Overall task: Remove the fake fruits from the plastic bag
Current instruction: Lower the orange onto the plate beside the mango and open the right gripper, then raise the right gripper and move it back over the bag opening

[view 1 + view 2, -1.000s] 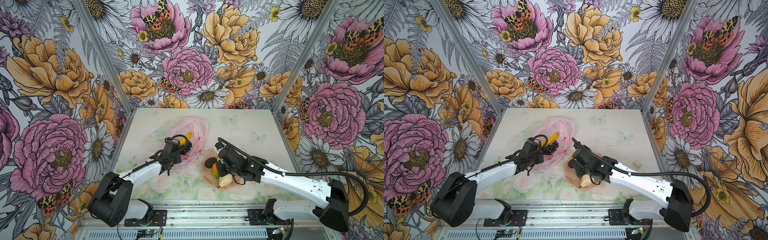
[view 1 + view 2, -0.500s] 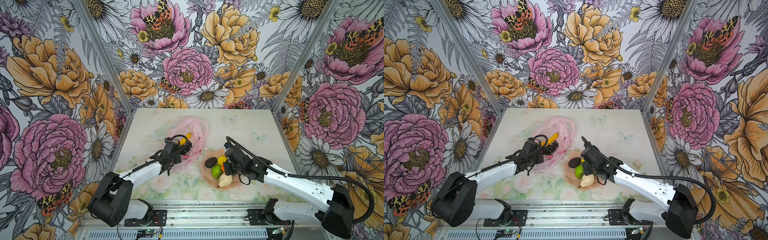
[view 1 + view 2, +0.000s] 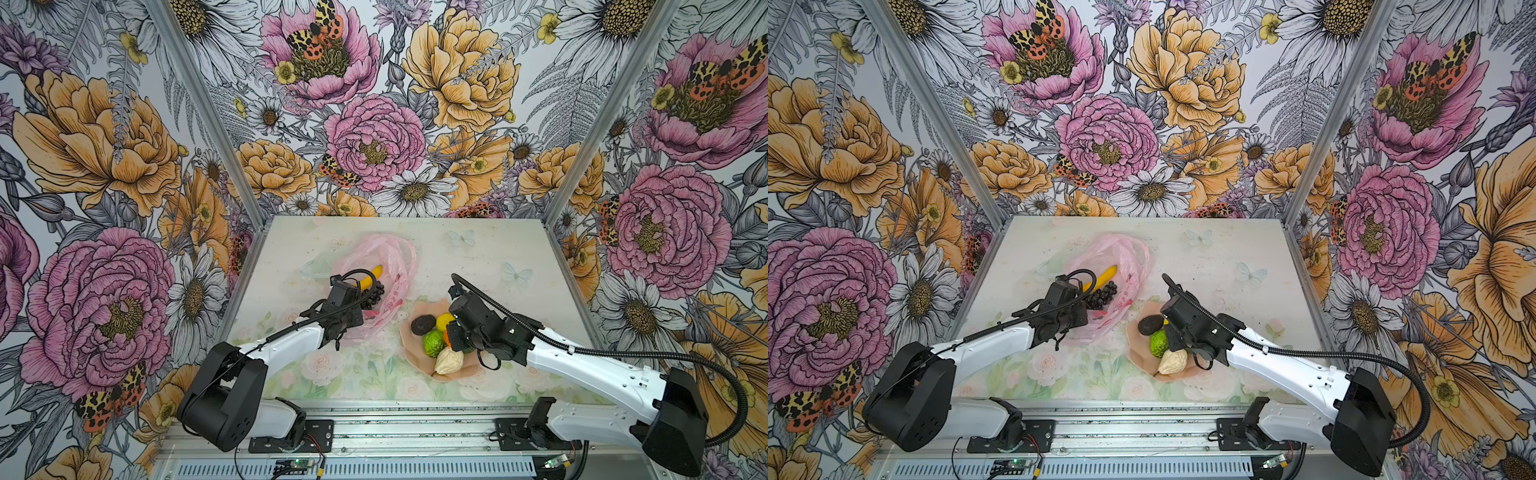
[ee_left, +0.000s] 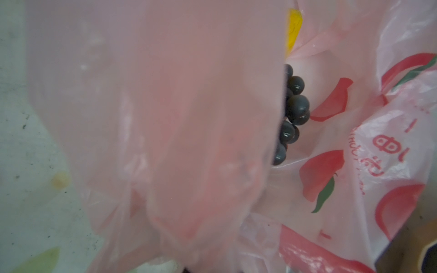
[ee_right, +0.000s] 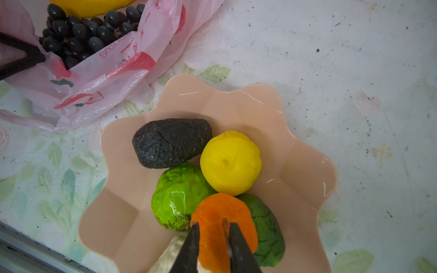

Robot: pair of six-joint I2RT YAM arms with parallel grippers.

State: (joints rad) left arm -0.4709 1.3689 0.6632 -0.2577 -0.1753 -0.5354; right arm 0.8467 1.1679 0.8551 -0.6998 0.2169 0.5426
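Just now my right gripper [image 5: 214, 224] cracks open a bit, tangerine [image 5: 220, 208] dropped on the plate [image 5: 307, 165]; left gripper [image 3: 347, 326] clamps shut on the plastic bag [image 3: 399, 266] just left, banana [image 3: 371, 280] and grape bunch [image 3: 372, 293] inside, two to go.

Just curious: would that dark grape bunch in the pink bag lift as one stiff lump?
Probably somewhat floppy: the grape bunch is many small separate beads. Their glossy skins may slip. The thin crinkled plastic bag draped around it could drag along.
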